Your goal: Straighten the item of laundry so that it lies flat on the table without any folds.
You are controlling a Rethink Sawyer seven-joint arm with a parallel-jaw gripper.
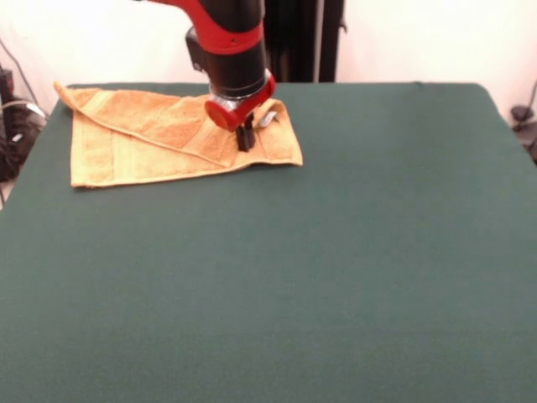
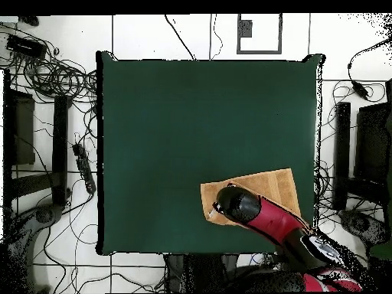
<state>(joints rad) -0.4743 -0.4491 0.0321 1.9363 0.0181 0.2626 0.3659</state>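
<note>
In the upper left of the front view the towel (image 1: 168,134) lies on the table (image 1: 336,252) with a diagonal fold, and the gripper (image 1: 245,136), seemingly closed on that fold's edge, must likely next drag it open.

1. In the front view the towel (image 1: 159,138) lies on the table (image 1: 277,277) at its far left corner, close to the far edge.
2. One flap of the towel is folded across the rest, its edge running from the far left corner toward the near right.
3. The gripper (image 1: 245,137) stands on the towel's right part, at the end of that fold.
4. In the overhead view the towel (image 2: 269,187) sits at the table's (image 2: 199,130) lower right, under the arm (image 2: 264,218).
</note>
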